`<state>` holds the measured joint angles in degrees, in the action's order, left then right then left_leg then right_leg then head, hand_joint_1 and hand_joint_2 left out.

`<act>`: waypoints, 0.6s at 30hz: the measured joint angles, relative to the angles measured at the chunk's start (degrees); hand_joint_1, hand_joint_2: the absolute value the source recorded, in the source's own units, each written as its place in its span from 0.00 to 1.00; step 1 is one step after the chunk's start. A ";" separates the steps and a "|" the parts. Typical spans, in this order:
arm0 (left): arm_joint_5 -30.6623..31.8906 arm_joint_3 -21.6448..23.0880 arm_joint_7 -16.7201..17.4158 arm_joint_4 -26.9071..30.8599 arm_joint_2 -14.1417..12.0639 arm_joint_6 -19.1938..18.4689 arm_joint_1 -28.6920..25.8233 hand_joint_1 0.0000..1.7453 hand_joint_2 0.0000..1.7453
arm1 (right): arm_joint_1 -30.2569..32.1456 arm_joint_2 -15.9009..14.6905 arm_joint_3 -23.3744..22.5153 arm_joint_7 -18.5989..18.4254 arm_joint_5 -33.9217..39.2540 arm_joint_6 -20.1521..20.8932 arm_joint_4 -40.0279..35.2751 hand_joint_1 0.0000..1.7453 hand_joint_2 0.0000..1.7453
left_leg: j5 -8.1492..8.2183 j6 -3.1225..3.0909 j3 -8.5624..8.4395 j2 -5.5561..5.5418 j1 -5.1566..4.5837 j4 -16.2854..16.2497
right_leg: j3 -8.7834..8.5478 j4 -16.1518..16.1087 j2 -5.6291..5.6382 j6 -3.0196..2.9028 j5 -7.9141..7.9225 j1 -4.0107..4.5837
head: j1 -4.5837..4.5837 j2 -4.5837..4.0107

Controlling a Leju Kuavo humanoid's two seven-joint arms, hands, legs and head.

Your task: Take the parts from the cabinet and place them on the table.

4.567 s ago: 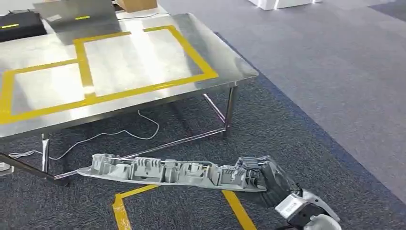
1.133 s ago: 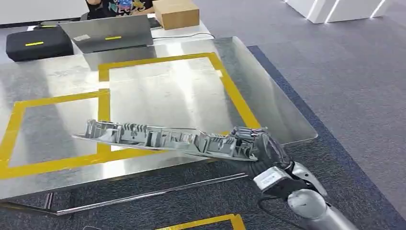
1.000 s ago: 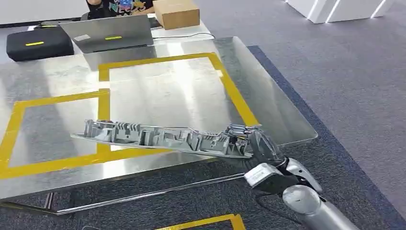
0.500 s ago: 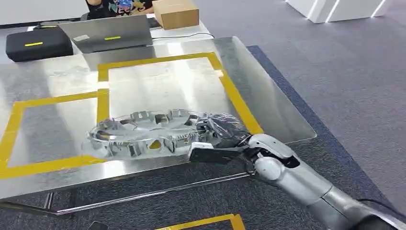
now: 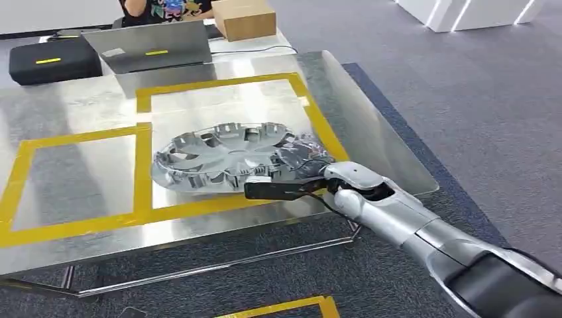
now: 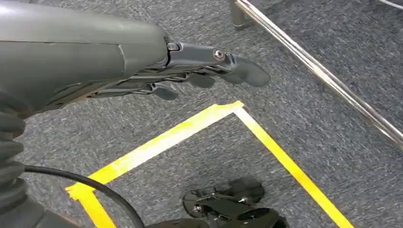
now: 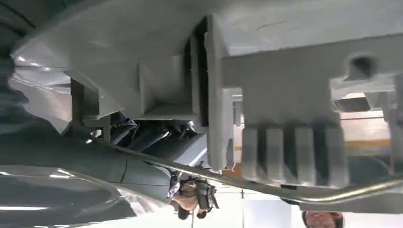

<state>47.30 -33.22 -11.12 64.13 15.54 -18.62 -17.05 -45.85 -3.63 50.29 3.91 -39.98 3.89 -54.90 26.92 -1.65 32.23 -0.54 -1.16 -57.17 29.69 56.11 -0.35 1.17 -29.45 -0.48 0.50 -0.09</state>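
The right hand [image 5: 301, 173], dark and glossy at the end of a silver arm, is gripping the right end of the part [image 5: 228, 159], a long pale grey plastic moulding with a curved outline, ribbed walls and many small clip housings along its rim. In the head view the part is sitting over the steel tabletop [image 5: 371, 142], inside the right-hand rectangle of yellow tape [image 5: 318, 129], reaching from the hand toward nine o'clock; whether it is resting on the steel or hanging just above it cannot be told. In the right wrist view the part [image 7: 285, 90] is showing blocky matte ribs and square slots close up, with a thin metal rod [image 7: 285, 190] crossing beneath it. The tabletop is brushed and reflective, and a second taped rectangle [image 5: 20, 172] is lying at nine o'clock of the part. At eleven o'clock, beyond the far edge, a grey laptop [image 5: 149, 45] is standing open with a small yellow sticker and a white label on its lid, neither one readable. A black case [image 5: 46, 63] with a yellow strip is sitting just beside it, and a brown cardboard box [image 5: 245, 18] is at twelve o'clock. A person [image 5: 159, 8] in a patterned shirt is sitting behind the laptop. The left hand [image 6: 204, 71] is hanging over grey carpet [image 6: 332, 57] marked with yellow floor tape [image 6: 190, 130], its fingers extended, close together and holding nothing.
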 joint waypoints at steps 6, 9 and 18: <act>-0.55 -0.02 1.51 0.00 0.00 -0.42 -0.33 0.00 1.00 | -3.53 2.32 0.96 -3.01 -0.26 -0.09 6.70 1.00 1.00 | -0.01 -0.01 -0.04 -0.02 0.00 0.00 | -0.04 0.00 -0.04 0.00 0.00 0.00 | 0.00 0.00; -0.55 -0.04 1.53 0.00 0.00 -0.42 -0.54 0.00 1.00 | -4.17 2.86 1.16 -3.12 -0.26 -0.09 8.06 1.00 1.00 | -0.01 -0.01 -0.06 0.00 0.00 0.00 | -0.05 0.00 -0.01 0.00 0.00 0.00 | 0.00 0.00; 0.59 -0.18 2.34 1.09 0.79 -1.18 -1.80 0.00 1.00 | -5.04 3.74 1.55 -4.02 -2.58 -1.81 11.28 0.00 0.00 | -0.01 -0.01 -0.07 -0.01 -0.01 0.00 | -0.08 -0.01 -0.02 0.00 0.00 -0.01 | -0.02 0.00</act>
<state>47.89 -33.40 -8.79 65.22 16.33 -19.80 -18.85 -50.89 0.11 51.84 -0.11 -42.56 2.08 -43.62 26.91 -1.66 32.16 -0.55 -1.17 -57.17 29.61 56.09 -0.37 1.17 -29.45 -0.49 0.48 -0.09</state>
